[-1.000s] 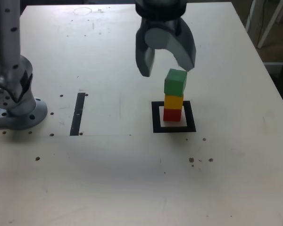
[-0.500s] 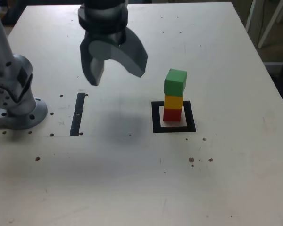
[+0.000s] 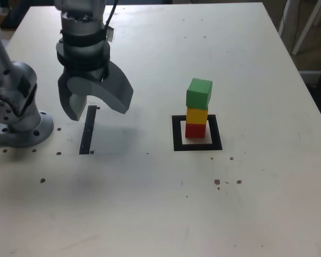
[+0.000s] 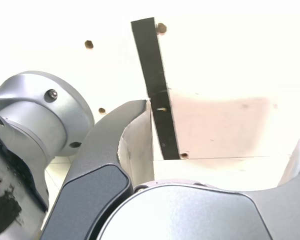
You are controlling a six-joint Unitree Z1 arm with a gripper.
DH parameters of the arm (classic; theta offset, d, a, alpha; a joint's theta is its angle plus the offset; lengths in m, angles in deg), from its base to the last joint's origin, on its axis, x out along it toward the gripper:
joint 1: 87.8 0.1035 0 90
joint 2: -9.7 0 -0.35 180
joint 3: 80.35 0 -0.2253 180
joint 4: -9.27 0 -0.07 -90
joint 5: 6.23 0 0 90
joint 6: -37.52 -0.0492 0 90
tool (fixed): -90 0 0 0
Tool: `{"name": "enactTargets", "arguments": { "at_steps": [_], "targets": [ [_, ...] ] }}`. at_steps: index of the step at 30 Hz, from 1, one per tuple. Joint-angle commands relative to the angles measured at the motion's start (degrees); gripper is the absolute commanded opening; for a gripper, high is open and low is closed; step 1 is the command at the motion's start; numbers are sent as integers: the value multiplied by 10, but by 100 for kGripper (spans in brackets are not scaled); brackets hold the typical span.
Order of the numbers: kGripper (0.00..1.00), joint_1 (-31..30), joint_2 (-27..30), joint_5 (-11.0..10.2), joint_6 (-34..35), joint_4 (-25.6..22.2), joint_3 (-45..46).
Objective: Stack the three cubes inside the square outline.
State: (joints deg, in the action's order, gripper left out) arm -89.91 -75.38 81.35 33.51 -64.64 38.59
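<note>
The three cubes stand as one tower in the exterior view: the red cube at the bottom, the yellow cube on it, the green cube on top, turned slightly askew. The tower rests on the white centre of the square outline. My gripper hangs open and empty well off to the exterior view's left of the tower, above the narrow black tape strip. The wrist view shows that strip between my spread fingers; no cube appears there.
The arm's grey round base stands at the exterior view's left edge, also seen in the wrist view as a grey base. The white table carries small dark specks. White furniture legs stand beyond the table's right edge.
My gripper has swung to the exterior view's left, away from the tower and over to the tape strip. The tower has stayed put.
</note>
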Motion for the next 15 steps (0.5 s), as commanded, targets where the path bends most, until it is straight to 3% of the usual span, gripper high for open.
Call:
{"name": "enactTargets", "arguments": {
  "at_steps": [1, 15],
  "targets": [
    [99, 1, 6, 2, 2, 4, 7],
    [99, 1, 8, 9, 14, 15, 35]
  ]
}}
